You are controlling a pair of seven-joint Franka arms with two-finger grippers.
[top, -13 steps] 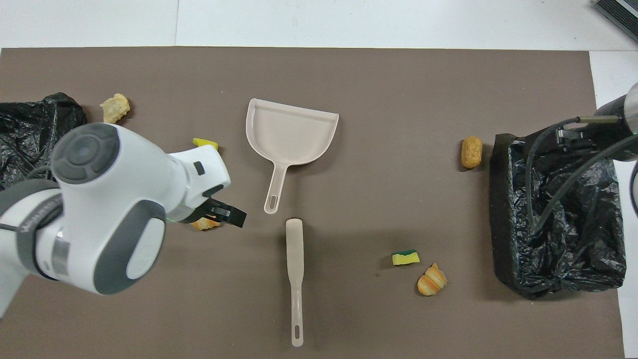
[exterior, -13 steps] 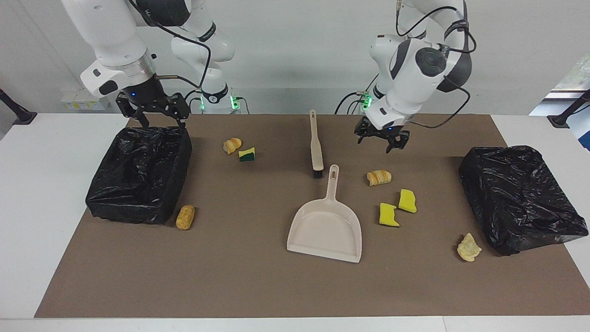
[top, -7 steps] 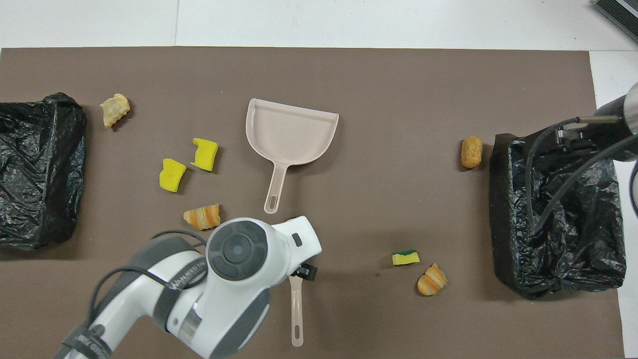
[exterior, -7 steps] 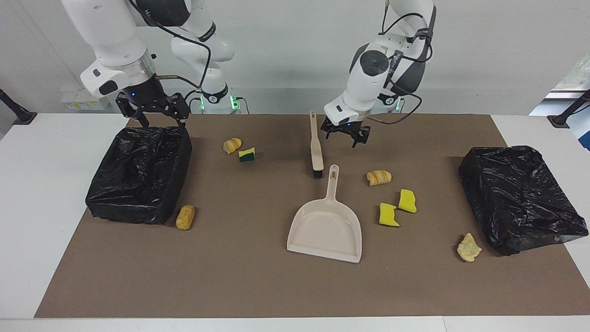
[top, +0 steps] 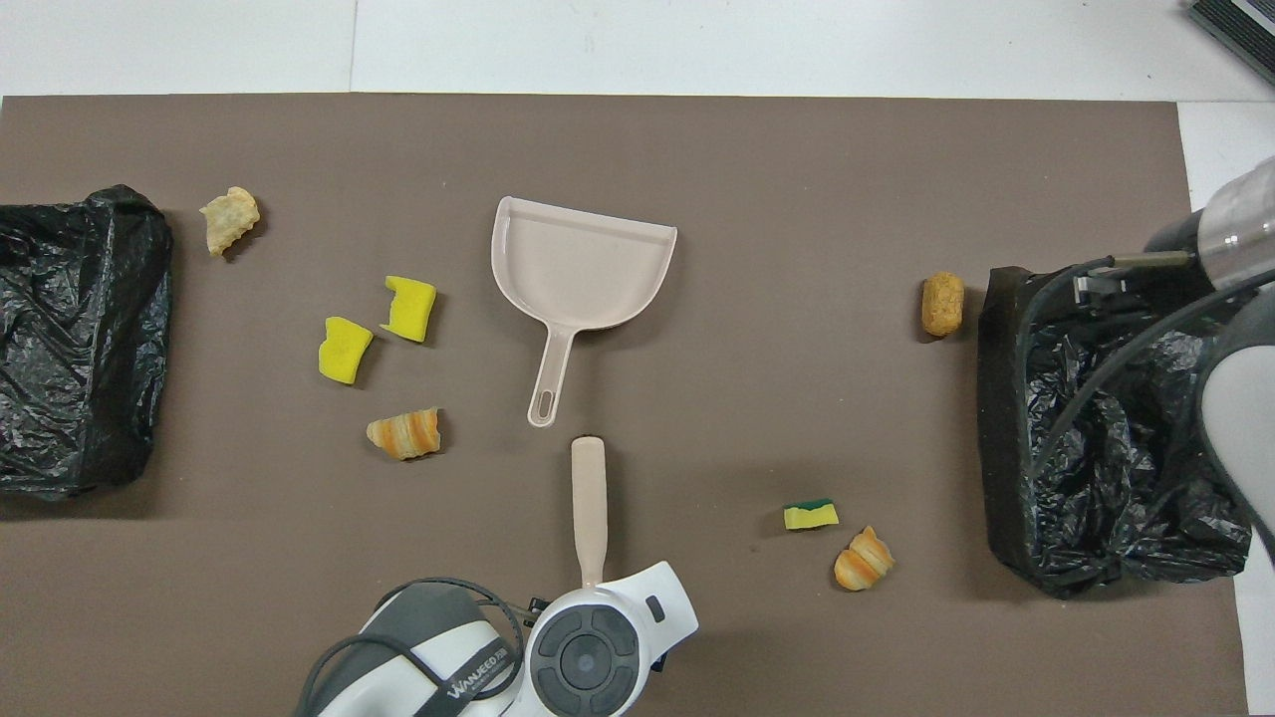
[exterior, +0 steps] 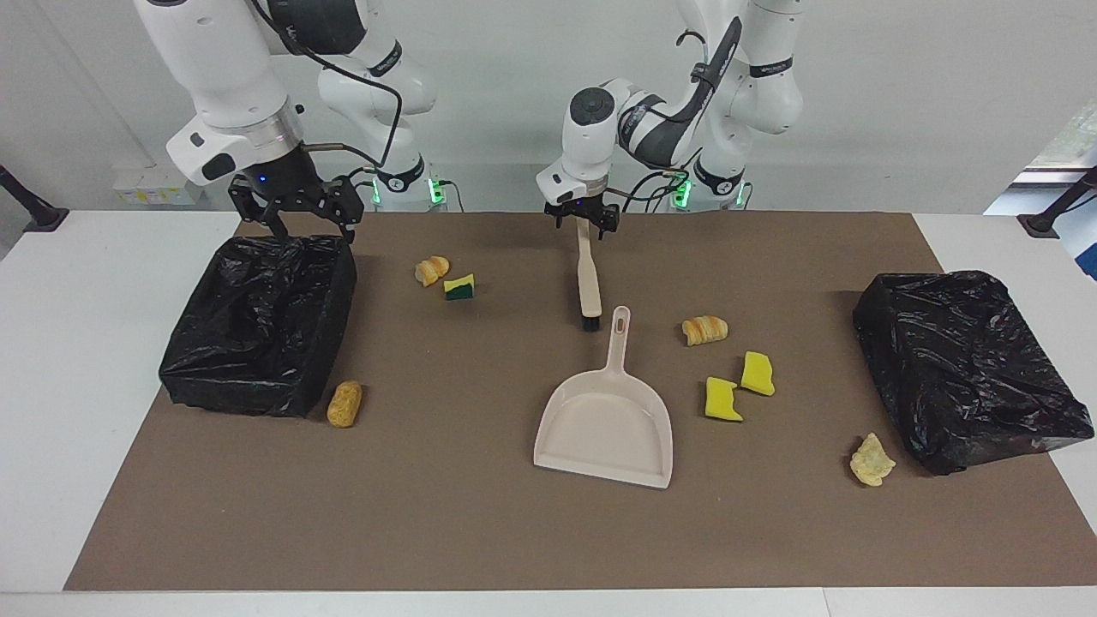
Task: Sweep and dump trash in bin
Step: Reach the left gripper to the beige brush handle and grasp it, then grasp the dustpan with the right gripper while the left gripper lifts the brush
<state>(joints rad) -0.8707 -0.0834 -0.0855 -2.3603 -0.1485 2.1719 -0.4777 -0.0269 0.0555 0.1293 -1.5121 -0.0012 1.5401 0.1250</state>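
Brush pickup is the step we judge to be in hand. The left gripper (exterior: pixel 583 224) is low over the handle end of the beige plastic brush (exterior: pixel 588 283), the end nearest the robots, with its fingers apart on either side of the handle and nothing gripped yet. The right gripper (exterior: pixel 296 210) waits open over the black bag-lined bin (exterior: pixel 257 326) at the right arm's end of the table.

None of the trash is collected. A striped bread lump (exterior: pixel 704 329), two yellow sponge pieces (exterior: pixel 758 373) and a pale crusty lump (exterior: pixel 872 460) lie toward the left arm's end, near the second black bag-lined bin (exterior: pixel 968 368). A small bread lump (exterior: pixel 431 270), a green-backed sponge piece (exterior: pixel 459 287) and a golden-brown lump (exterior: pixel 344 404) lie toward the right arm's end.

The beige plastic dustpan (exterior: pixel 604 424) lies mid-table, its handle tip just beside the brush's bristles. Next, we think, the left gripper must close squarely on the thin handle, while the dustpan needs a holder.
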